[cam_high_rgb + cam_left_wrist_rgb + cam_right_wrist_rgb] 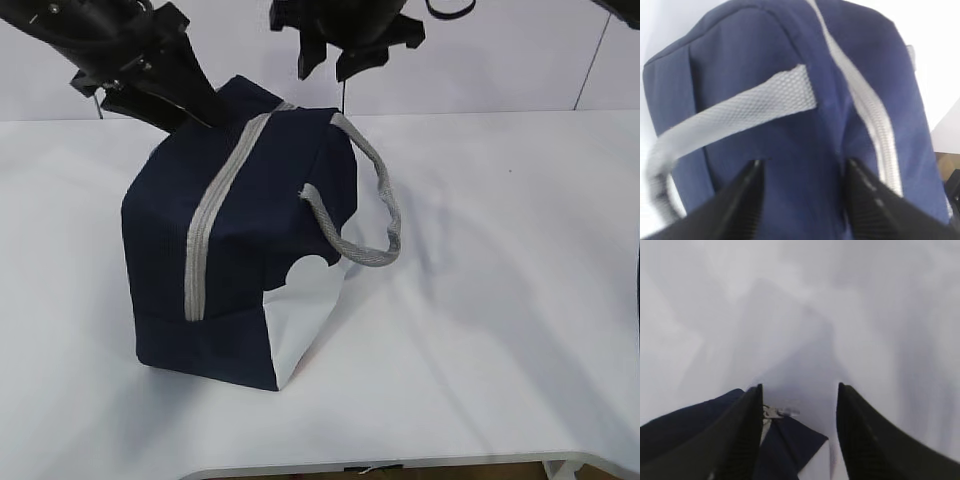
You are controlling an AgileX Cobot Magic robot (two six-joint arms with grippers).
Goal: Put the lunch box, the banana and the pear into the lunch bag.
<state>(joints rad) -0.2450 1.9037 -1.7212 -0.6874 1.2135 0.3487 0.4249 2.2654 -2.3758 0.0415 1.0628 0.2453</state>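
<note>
Left gripper (802, 200): I see jaws parted, nothing between them, hovering just above bag; arm partly cut off at top of exterior view.
Lunch bag (240, 240): navy, zipped shut along grey zipper (215, 215), standing left of centre on table, tilted; grey handle (365, 215) loops off right side, white panel (300, 310) low on corner. Contents hidden.
Right gripper (799, 435): jaws parted, empty, above bag's far end; that view blurred, small metal pull (775, 412) hard to make out.
White table (500, 300), pale wall behind.
</note>
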